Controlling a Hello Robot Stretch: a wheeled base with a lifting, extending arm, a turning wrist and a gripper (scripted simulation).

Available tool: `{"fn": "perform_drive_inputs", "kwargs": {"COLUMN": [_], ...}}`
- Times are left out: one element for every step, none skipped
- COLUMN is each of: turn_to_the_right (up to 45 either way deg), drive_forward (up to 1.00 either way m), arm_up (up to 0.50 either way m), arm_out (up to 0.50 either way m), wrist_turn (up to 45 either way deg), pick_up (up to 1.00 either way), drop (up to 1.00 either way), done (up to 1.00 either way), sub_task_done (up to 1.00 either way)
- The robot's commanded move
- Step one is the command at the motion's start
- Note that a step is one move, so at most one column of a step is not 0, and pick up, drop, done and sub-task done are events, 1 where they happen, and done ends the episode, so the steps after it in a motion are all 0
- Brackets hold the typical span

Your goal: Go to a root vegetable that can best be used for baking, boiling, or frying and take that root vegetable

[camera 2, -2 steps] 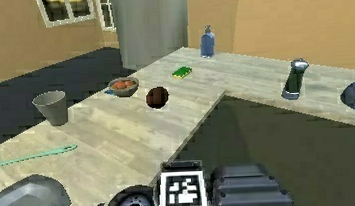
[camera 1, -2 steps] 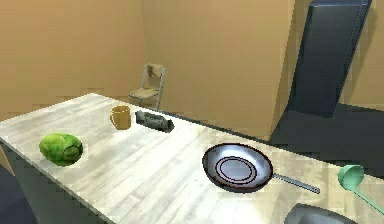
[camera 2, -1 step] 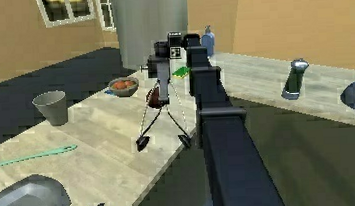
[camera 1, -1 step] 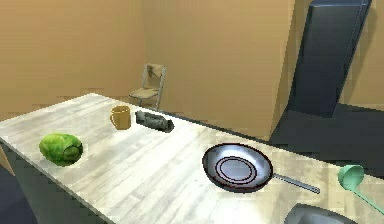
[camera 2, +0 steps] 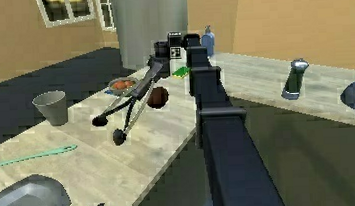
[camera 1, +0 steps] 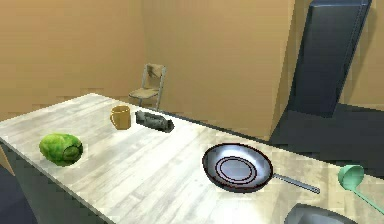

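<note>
A round brown thing (camera 2: 160, 95), perhaps the potato, shows on the pale wooden counter (camera 2: 98, 160) in the arm side view. The dark arm (camera 2: 227, 139) rises from the bottom edge to two white marked squares (camera 2: 175, 49). Left of them the gripper (camera 2: 110, 129) slants down toward the counter, its thin fingers (camera 2: 135, 103) passing just left of the brown thing. I cannot tell whether the gripper holds anything or touches the brown thing.
A small dish with red contents (camera 2: 121, 85), a grey cup (camera 2: 50, 107), a green ladle (camera 2: 33, 154) and a grey metal dish share this counter. In the forward view a lettuce (camera 1: 61, 149), a mug (camera 1: 120, 117) and a pan (camera 1: 238, 165) lie on a counter (camera 1: 130, 175); a chair (camera 1: 150, 85) stands beyond.
</note>
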Motion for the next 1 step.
{"fn": "perform_drive_inputs", "kwargs": {"turn_to_the_right": [0.0], "drive_forward": [0.00], "arm_up": [0.00], "arm_out": [0.00], "wrist_turn": [45.0], "pick_up": [0.00], "drop": [0.00], "done": [0.00], "sub_task_done": [0.00]}}
